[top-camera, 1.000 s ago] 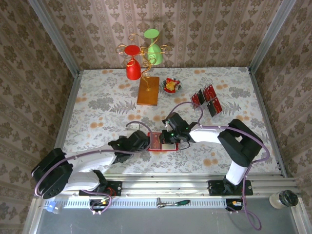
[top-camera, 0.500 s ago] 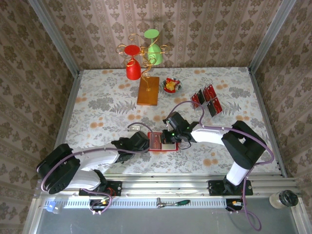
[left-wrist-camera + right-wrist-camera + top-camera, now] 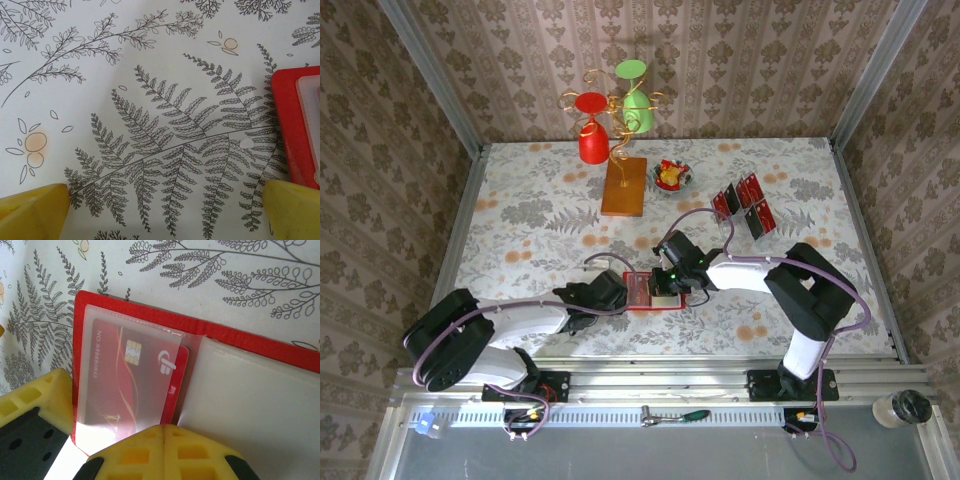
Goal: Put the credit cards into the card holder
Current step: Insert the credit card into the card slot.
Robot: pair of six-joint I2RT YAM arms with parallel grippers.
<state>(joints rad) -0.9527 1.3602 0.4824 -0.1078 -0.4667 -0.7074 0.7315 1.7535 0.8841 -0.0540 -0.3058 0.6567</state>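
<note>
Just ahead of my closed right gripper [image 3: 164,432], the credit card [image 3: 125,385] lies lengthwise in the card holder [image 3: 240,337]; left gripper [image 3: 165,210] gapes wide alongside.

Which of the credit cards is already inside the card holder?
The card under the holder's clear sleeve; the other cards stand in a rack farther back on the right.

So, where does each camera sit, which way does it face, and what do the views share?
Top external: above and behind the arms, looking down on the table; both arms show, left pincer and right pincer at the card holder.
Left wrist: faces down at the table; own yellow fingertips wide apart.
Right wrist: faces down into the open card holder, credit card inside; own fingers shut.
Shared: all see the card holder.
</note>
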